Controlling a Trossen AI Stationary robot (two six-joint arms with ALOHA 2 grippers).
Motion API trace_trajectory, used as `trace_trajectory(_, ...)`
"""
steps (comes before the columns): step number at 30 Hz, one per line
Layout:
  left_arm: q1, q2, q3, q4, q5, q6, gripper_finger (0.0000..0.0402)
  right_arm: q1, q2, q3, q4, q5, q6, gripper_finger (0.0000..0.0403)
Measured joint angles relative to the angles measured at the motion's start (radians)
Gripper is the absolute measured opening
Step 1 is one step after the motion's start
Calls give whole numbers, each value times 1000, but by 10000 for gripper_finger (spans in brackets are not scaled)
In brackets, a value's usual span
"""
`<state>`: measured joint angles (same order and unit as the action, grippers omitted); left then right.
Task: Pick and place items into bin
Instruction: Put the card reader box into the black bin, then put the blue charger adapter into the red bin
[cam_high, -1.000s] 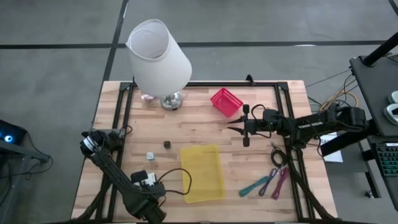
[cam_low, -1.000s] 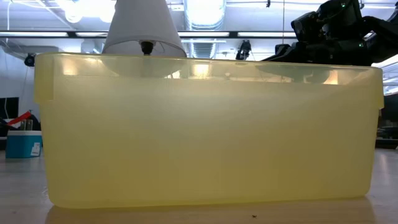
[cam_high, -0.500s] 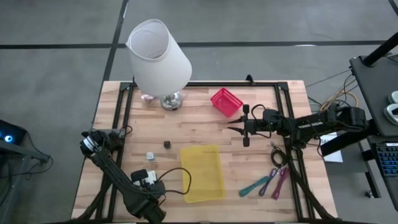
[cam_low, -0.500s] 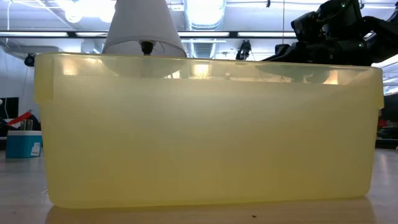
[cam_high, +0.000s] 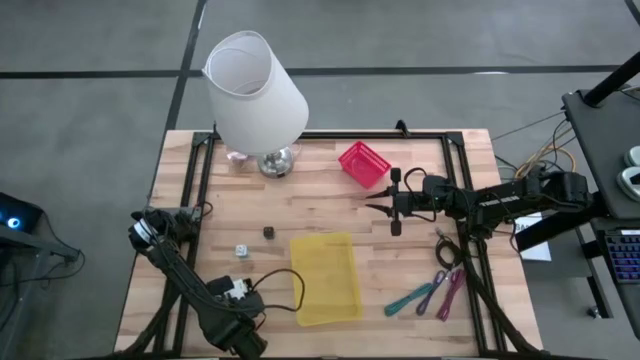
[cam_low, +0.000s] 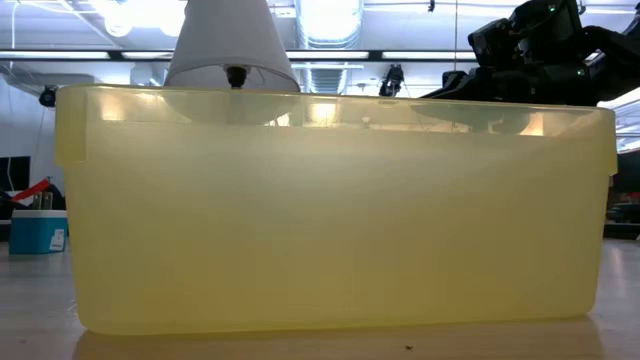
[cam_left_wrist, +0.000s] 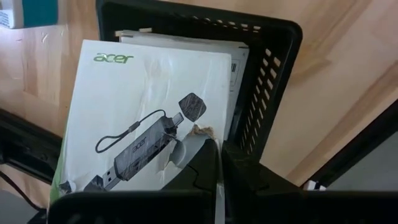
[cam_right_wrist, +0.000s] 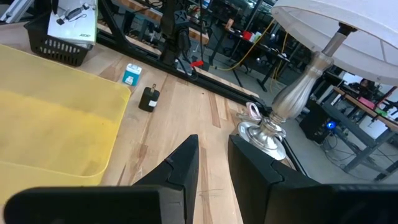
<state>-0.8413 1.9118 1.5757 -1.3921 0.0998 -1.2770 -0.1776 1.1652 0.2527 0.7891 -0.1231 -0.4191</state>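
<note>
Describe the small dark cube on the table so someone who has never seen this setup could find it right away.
Start at the translucent yellow plastic bin in the middle of the wooden table. Just beyond the bin's far left corner, toward the big white lamp, sits the small dark cube. Its only close neighbour is a small white cube, paler and nearer the table's left edge.

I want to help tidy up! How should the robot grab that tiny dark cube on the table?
The dark cube sits alone on bare wood, left of the yellow bin, with the white cube a little way off. It is low and small, so coming straight down from above and pinching two opposite flat sides looks best. The right gripper hangs above the table, holding nothing.
</note>
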Motion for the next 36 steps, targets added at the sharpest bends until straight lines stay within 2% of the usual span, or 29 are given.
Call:
trace_trajectory(10,2,0,0,7,2,-1,7,1,0,0,-1,0,0,75)
trace_trajectory(20,3,0,-12,13,3,0,124,0,0,0,-1,0,0,75)
trace_trajectory(24,4,-10,-12,0,3,2,155,0,0,0,-1,0,0,75)
trace_trajectory(32,16,-48,-12,-30,-6,1,167,0,0,0,-2,0,-1,75)
trace_trajectory(36,26,-48,-12,-39,-72,8,167,0,0,0,-3,0,-1,75)
